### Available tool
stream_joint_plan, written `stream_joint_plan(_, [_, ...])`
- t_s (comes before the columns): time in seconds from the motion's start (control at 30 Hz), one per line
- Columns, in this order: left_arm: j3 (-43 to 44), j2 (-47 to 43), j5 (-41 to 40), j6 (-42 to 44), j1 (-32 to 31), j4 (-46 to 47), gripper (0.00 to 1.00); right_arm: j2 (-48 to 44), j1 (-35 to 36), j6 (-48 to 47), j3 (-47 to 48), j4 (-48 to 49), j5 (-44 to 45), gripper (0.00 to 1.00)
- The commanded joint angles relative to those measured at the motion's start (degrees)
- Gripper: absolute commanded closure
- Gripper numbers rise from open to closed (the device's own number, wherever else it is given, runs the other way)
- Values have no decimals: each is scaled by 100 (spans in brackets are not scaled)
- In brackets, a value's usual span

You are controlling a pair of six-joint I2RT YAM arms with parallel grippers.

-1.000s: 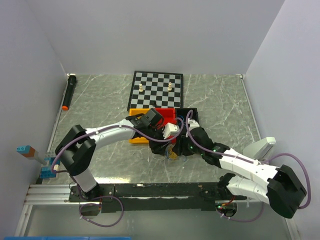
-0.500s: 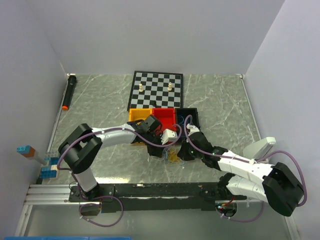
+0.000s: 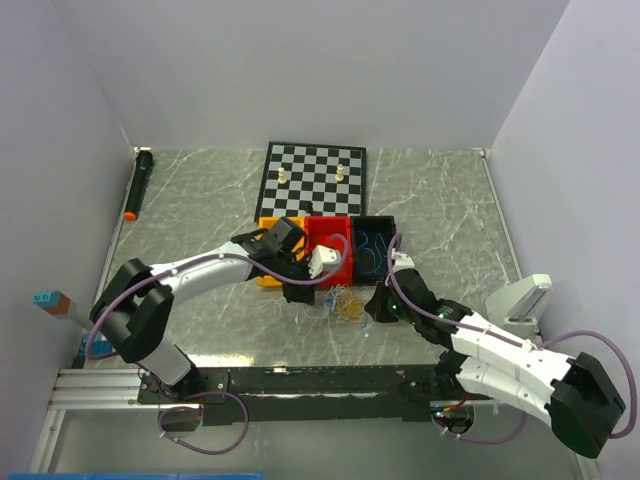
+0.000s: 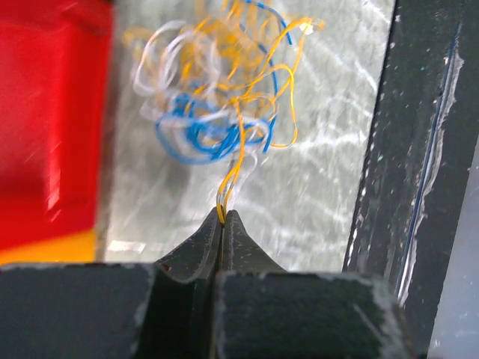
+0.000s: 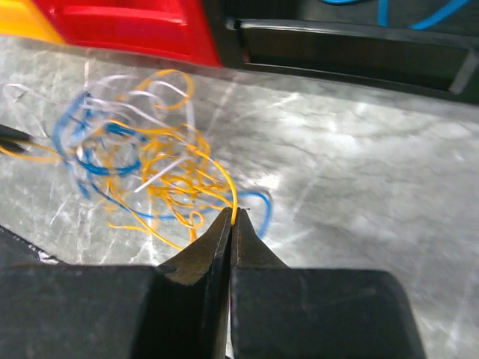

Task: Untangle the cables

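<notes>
The cables [image 3: 347,304] lie as one loose tangle of blue, orange-yellow and whitish wires on the marble table, just in front of the red bin. My left gripper [image 4: 223,215] is shut on an orange-yellow cable that runs up into the tangle [image 4: 217,97]. From the other side, my right gripper [image 5: 232,215] is shut on another orange-yellow loop of the tangle [image 5: 142,172]. In the top view the left gripper [image 3: 303,292] sits left of the bundle and the right gripper [image 3: 378,305] sits right of it.
Orange [image 3: 268,230], red [image 3: 332,238] and black [image 3: 372,240] bins stand in a row behind the tangle; the black one holds a blue wire. A chessboard [image 3: 312,178] with two pieces lies further back. A black marker [image 3: 138,184] rests far left.
Both grippers have shut on orange-yellow wires and drawn apart, left to the left and right to the right and nearer. The tangle now shows between them.
</notes>
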Motion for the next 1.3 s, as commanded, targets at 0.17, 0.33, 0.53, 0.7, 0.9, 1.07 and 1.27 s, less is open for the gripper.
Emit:
stream_joint_plan(0.17, [58, -919, -127, 609, 492, -1091, 99, -243, 32, 441, 413, -1440, 1079, 100])
stream_joint_plan(0.33, [-258, -1332, -679, 723, 650, -1346, 99, -532, 32, 916, 650, -2082, 1572, 100])
stream_joint_plan(0.53, [-864, -1824, -1419, 908, 1071, -1566, 99, -1024, 32, 1084, 1397, -2952, 2380, 100])
stream_joint_plan(0.7, [-1207, -2115, -1534, 1031, 1555, -1698, 99, -1218, 15, 961, 1644, -3165, 2523, 100])
stream_joint_plan(0.9, [-1313, -2440, -1964, 1312, 1950, -1935, 99, -1094, 6, 1224, 1662, -3604, 2583, 100])
stream_joint_plan(1.07, [-1453, -2686, -2342, 1628, 2460, -2093, 99, -1569, 6, 1189, 1906, -3866, 3118, 100])
stream_joint_plan(1.27, [-1752, -2661, -2825, 2120, 3312, -1901, 99, -1605, -29, 1066, 2523, -4438, 3708, 100])
